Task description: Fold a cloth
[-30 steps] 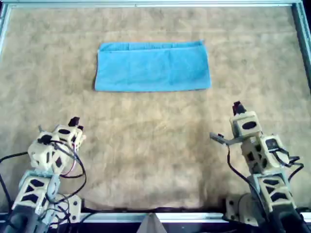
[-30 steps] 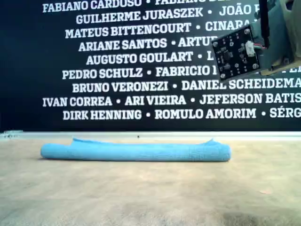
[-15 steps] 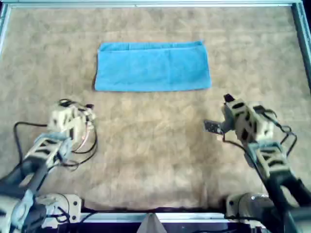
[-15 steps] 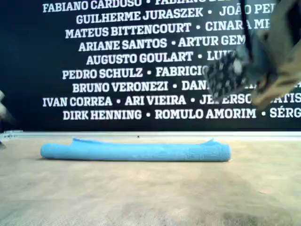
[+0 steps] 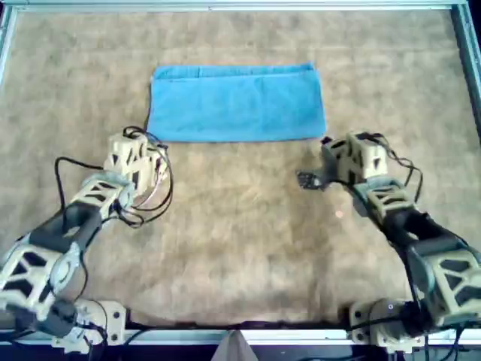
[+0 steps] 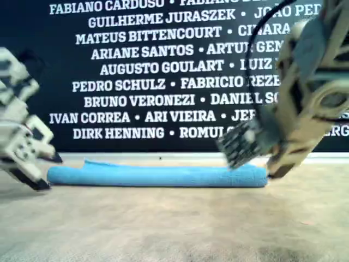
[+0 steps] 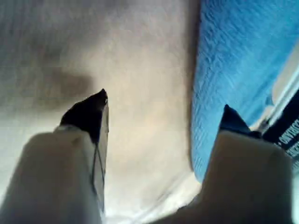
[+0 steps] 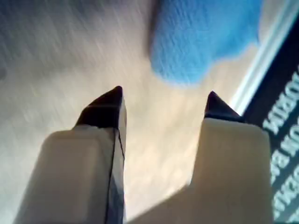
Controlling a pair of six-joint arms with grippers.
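Left gripper (image 7: 163,109) and right gripper (image 8: 163,100) spread wide, nothing held, each just short of the cloth (image 5: 237,102), probably to pinch its near corners.

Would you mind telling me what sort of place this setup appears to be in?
Probably a lab or demo stand: two arms work over a framed brown mat holding one blue cloth, before a dark wall printed with people's names.

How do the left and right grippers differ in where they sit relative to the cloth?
In the overhead view, the left gripper is by the cloth's lower-left corner, the right gripper by its lower-right. The left wrist view shows cloth beside one finger; the right wrist view shows it ahead. Both are open, empty.
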